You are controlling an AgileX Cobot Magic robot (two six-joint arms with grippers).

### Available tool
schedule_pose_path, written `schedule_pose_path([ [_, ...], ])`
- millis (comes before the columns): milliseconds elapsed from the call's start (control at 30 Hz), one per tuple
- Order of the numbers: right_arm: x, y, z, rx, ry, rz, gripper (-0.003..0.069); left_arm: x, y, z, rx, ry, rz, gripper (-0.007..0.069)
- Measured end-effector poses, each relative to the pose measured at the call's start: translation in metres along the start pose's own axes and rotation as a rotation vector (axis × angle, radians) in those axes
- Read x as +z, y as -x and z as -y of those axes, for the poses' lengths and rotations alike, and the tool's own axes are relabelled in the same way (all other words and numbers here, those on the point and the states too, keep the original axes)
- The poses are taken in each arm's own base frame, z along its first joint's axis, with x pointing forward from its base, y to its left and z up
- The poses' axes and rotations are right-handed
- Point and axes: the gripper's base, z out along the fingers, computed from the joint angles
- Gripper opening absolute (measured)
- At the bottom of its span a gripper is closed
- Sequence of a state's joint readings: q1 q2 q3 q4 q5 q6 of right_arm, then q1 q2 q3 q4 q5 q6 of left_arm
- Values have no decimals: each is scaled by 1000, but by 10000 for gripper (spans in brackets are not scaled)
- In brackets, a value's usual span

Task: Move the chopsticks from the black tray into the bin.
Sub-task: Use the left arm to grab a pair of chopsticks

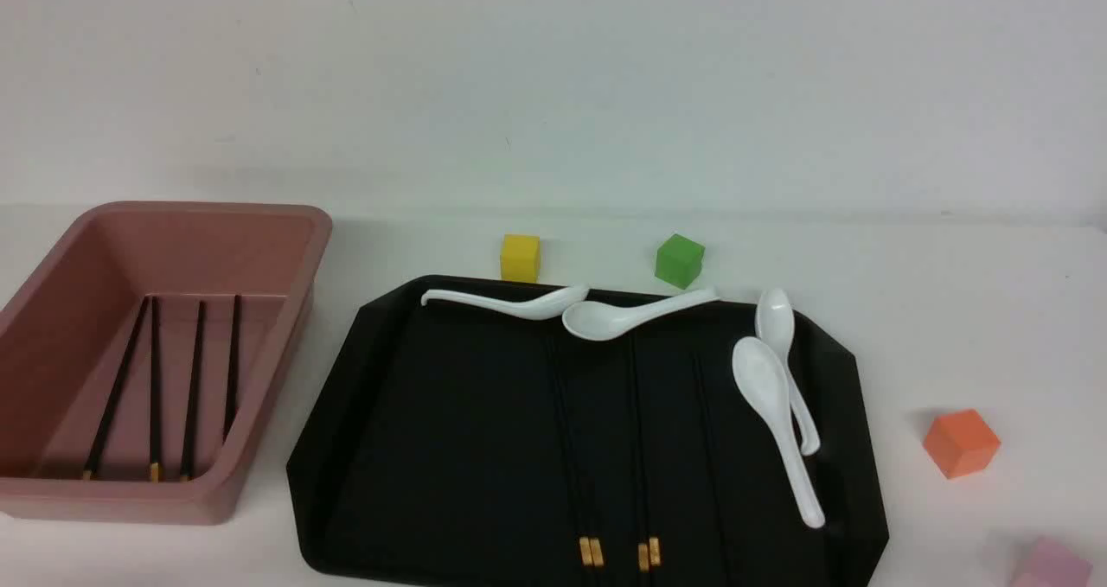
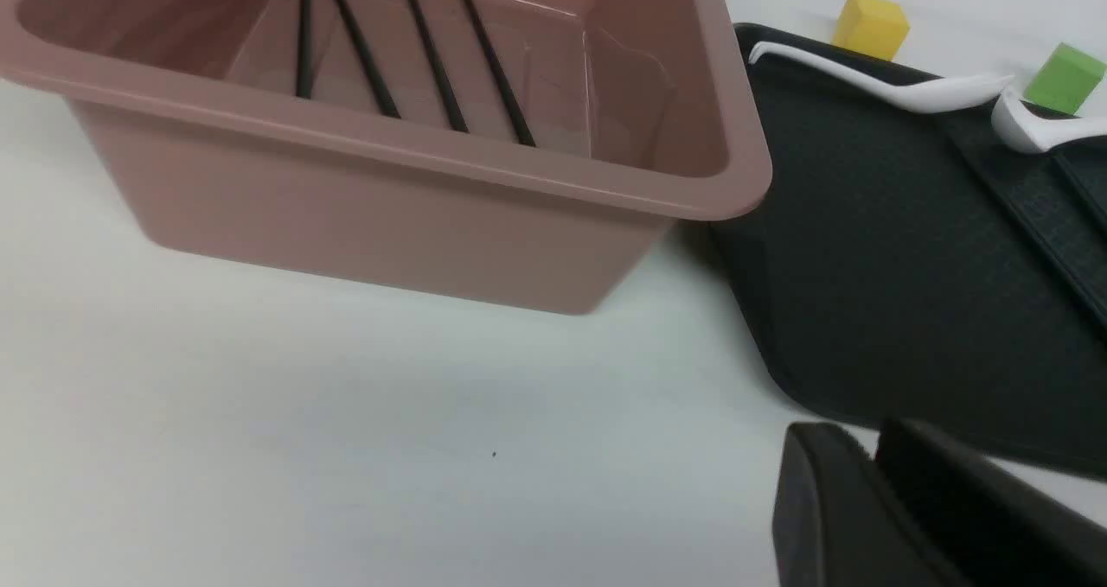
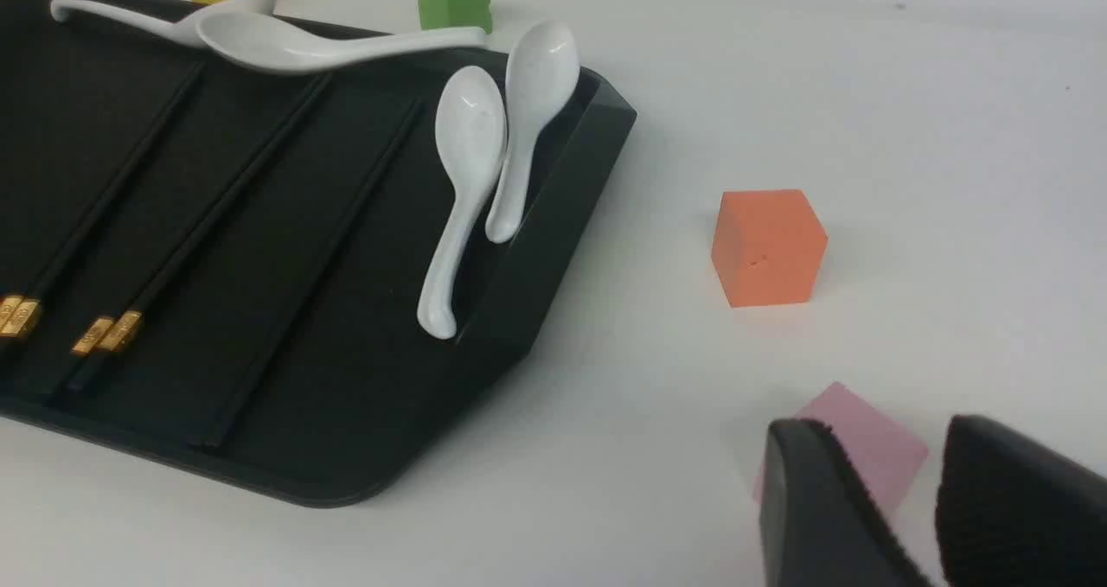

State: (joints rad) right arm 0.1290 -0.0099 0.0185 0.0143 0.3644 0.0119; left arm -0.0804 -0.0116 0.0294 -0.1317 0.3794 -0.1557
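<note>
The chopsticks (image 1: 591, 551) on the black tray (image 1: 432, 449) are black on black and hard to trace. Their gold bands by the near rim count four sticks, in two pairs. A further dark line (image 3: 316, 263) lies beside them toward the spoons. It shows no band, and I cannot tell whether it is one stick or two. Four more sticks (image 1: 194, 379) lie plainly in the bin (image 1: 199, 250), which stands on the worktop (image 1: 951, 328) just left of the tray.

The front view shows neither arm, and each wrist view cuts its hand off at the edge. The left hand (image 2: 865, 436) has its fingers barely parted on nothing. The right hand (image 3: 882, 449) has them slightly parted and empty, partly hiding the pink cube (image 3: 852, 418).

Four white soup spoons (image 1: 765, 379) rest on the tray. There are four cubes: pink, yellow (image 1: 520, 257), green (image 1: 679, 260) and orange (image 1: 960, 442).
</note>
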Motion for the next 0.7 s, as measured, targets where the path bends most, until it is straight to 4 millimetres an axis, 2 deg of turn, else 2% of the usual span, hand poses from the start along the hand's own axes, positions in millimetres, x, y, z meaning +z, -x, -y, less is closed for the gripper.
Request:
schedule_pose_path([
  [700,0,0,0,0,0,0,240,0,0,0,7,3,0,113],
])
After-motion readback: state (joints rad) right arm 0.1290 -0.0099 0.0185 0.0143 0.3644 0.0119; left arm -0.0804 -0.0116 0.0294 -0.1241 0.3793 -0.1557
